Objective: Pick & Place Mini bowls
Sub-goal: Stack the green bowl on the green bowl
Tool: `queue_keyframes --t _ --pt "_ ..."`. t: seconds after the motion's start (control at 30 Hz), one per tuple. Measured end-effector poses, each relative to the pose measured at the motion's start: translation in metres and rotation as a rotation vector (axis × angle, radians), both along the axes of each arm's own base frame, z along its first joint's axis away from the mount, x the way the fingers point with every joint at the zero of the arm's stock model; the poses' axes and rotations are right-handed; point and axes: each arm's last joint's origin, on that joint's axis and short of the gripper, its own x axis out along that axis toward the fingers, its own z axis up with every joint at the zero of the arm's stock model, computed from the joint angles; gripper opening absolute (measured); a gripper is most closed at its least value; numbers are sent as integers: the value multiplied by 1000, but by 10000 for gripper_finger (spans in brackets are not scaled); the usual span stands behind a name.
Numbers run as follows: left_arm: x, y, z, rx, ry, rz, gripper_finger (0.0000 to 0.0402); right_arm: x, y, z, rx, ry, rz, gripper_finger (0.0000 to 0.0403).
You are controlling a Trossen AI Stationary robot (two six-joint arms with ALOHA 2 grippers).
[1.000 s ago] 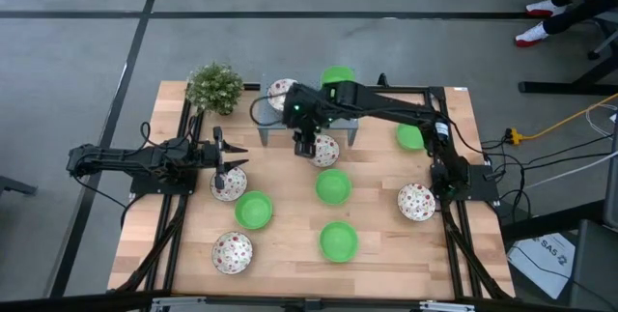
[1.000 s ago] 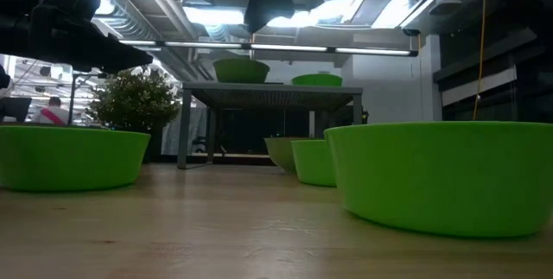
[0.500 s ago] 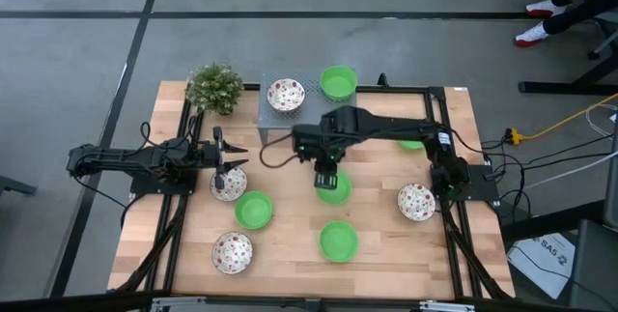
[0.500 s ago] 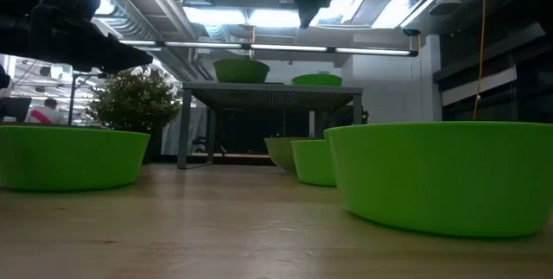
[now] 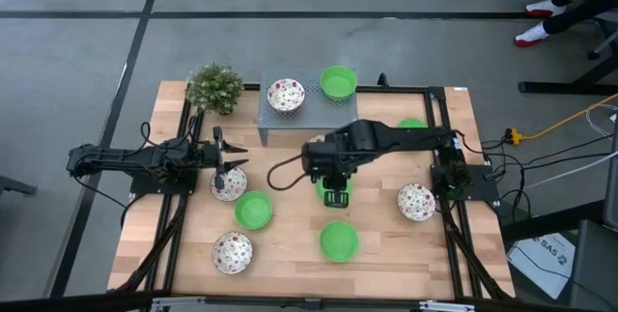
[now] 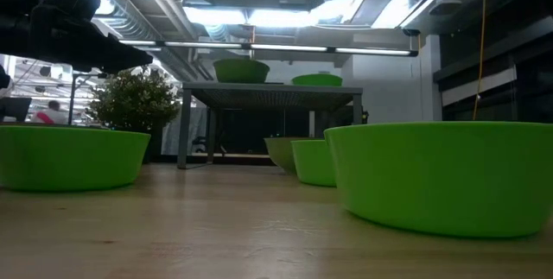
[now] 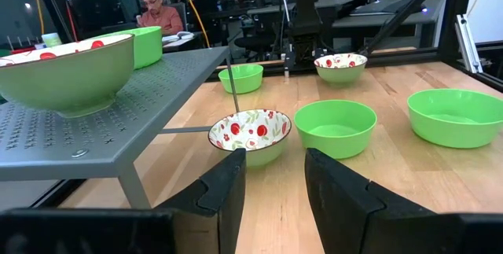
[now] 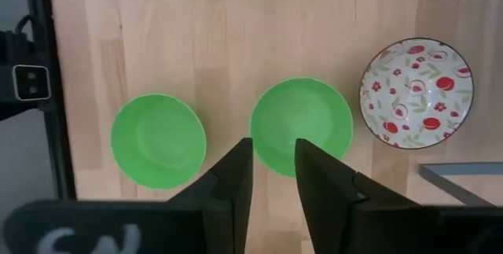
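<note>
The right claw point(image 5: 334, 196) hangs over the middle of the pale wooden table point(image 5: 290, 254), pointing straight down above a plain bright green round bowl point(image 8: 302, 126); its two dark fingers point(image 8: 232, 177) stand a little apart with nothing between them, clear of the bowl's rim in the right wrist view. Beside that bowl lie a second bright green bowl point(image 8: 158, 139) on one side and a white bowl with red and dark speckles point(image 8: 416, 92) on the other. The left claw point(image 5: 223, 165) rests at the table's left side above another speckled white bowl point(image 5: 228, 184), its fingers point(image 7: 224, 195) parted and empty. On the grey perforated metal stand point(image 5: 309, 109) at the far edge sit one speckled bowl point(image 5: 286, 94) and one green bowl point(image 5: 337, 83). Further bowls lie on the table: green ones point(image 5: 254, 210) point(image 5: 339, 241) near the front, a speckled one point(image 5: 233, 251) at the front left, another speckled one point(image 5: 416, 201) at the right. A small green potted plant point(image 5: 214, 87) stands at the far left corner.
</note>
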Motion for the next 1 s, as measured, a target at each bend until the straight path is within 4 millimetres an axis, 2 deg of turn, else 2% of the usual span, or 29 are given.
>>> queue_keyframes --t 0.27,0.37,0.5,0.63,0.8,1.0 --pt "0 0 0 0 0 0 128 -7 15 1 -95 -15 -23 96" --pt "0 0 0 0 -1 0 127 -16 18 -7 -102 28 -26 96" --pt "0 0 0 0 0 0 127 -30 20 -27 -109 115 -59 96" --pt "0 0 0 0 0 0 128 -40 18 -50 -93 124 -123 96" --pt "0 0 0 0 0 0 128 -43 17 -81 -76 79 -127 96" --pt "0 0 0 0 0 -1 128 -42 20 -117 -99 75 -43 96"
